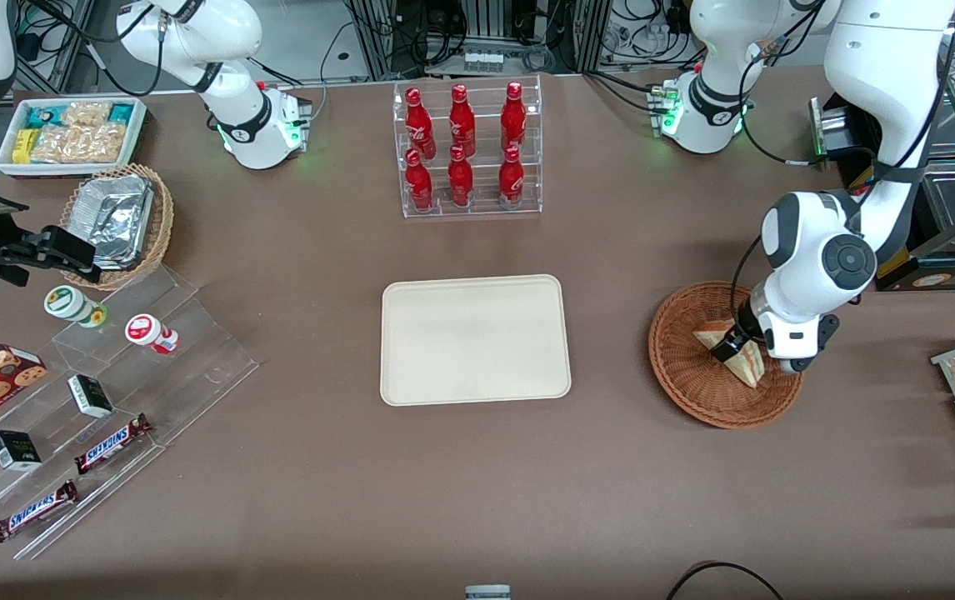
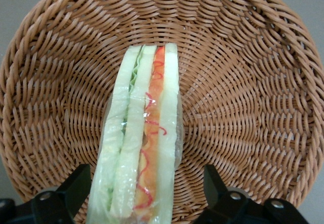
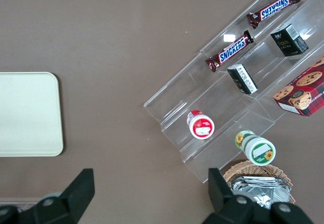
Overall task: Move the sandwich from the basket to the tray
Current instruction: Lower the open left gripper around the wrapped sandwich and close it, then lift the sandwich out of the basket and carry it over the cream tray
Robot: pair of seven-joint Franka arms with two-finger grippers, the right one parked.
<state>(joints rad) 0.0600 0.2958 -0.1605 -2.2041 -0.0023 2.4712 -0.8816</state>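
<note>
Brown table [image 1: 611, 250], busy with snacks. My claw [image 1: 732, 343] is down in the basket [image 1: 677, 367] at right of the front frame, fingers [image 2: 76, 188] straddling the sandwich [image 2: 144, 143] but not yet clenched, gaps showing either side. I judge the grasp is at hand: close, lift, carry to the tray [image 1: 474, 339] at centre. Nothing stands between; bottles [image 1: 462, 146] sit higher up the frame.
</note>
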